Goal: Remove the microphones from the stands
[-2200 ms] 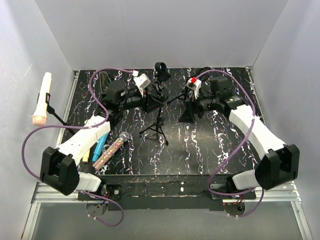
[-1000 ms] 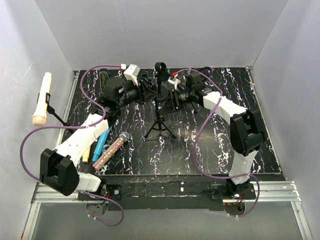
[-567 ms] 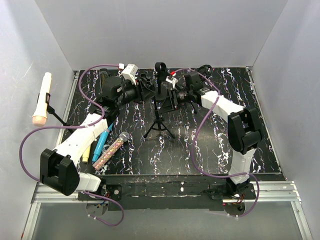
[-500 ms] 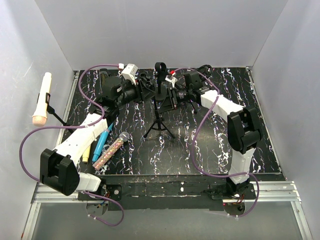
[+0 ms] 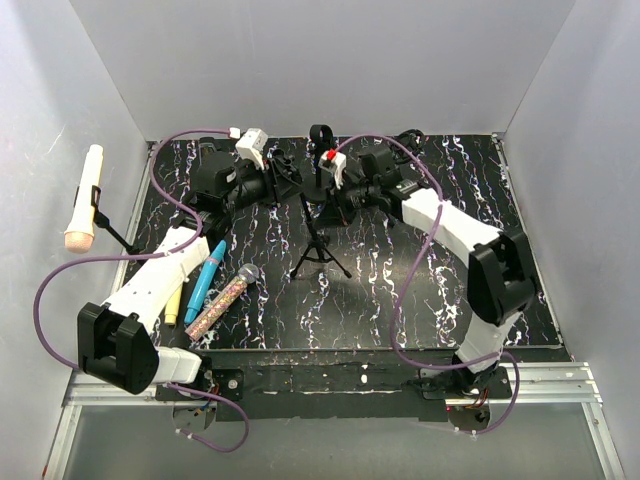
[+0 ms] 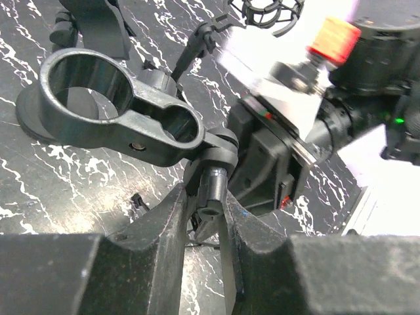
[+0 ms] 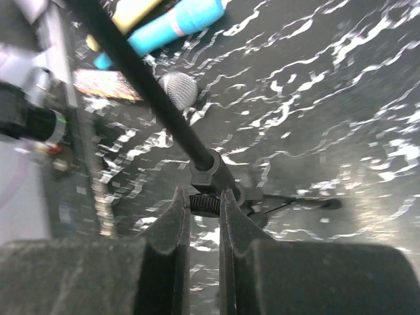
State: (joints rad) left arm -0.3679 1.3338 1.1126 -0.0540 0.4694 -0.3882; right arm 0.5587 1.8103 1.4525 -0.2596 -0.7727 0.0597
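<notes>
Black tripod stand [image 5: 319,246], centrally placed.

The tripod stand [image 5: 318,250] stands at the centre of the table [image 5: 420,300]. The left gripper [image 6: 207,210] sits at the joint of the microphone clip [image 6: 125,108] on top. The right gripper [image 7: 205,203] sits at a collar on the pole, just above the legs. Three microphones [image 5: 203,282] lie side by side left of the stand. A fourth microphone [image 5: 83,197] hangs beyond the table's left edge.

It was a robotics lab test cell: plain white panel walls [image 5: 330,60] boxed in a black marbled tabletop [image 5: 400,300], two robot arms [image 5: 160,275] bolted by an aluminium rail [image 5: 570,378], purple cables [image 5: 195,132] trailing
</notes>
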